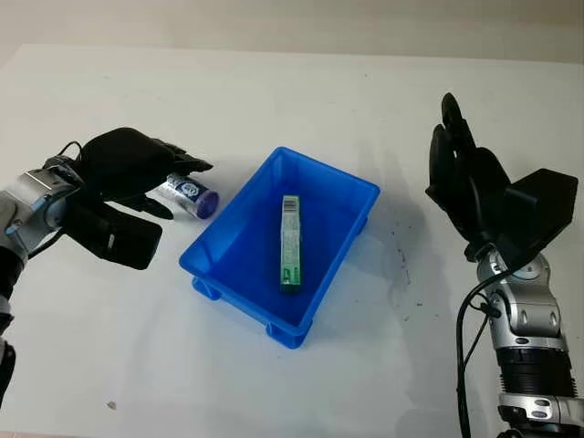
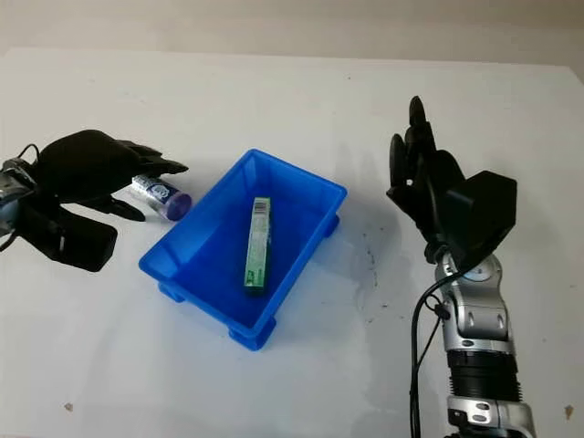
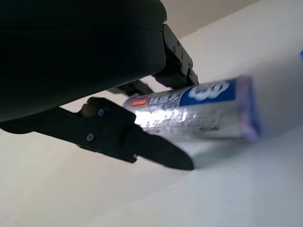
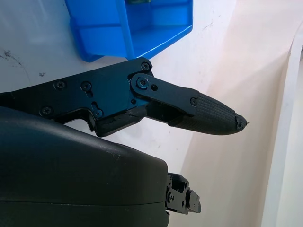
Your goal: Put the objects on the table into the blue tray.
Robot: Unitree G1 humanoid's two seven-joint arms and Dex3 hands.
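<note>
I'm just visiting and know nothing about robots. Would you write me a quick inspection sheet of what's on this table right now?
Surface: white table, a few dark scuffs and specks.
Job's things: blue tray mid-table, holding a green box lying flat; a silver-and-blue tube just outside the tray, on the left hand's side.
Clutter: nothing seen.
Hands: left hand around the tube, fingers on either side of it; whether it is lifted, cannot tell. Right hand open, raised on the tray's other side.
Cables: black cable along the right forearm.
Surroundings: beige wall beyond the table's far edge.
</note>
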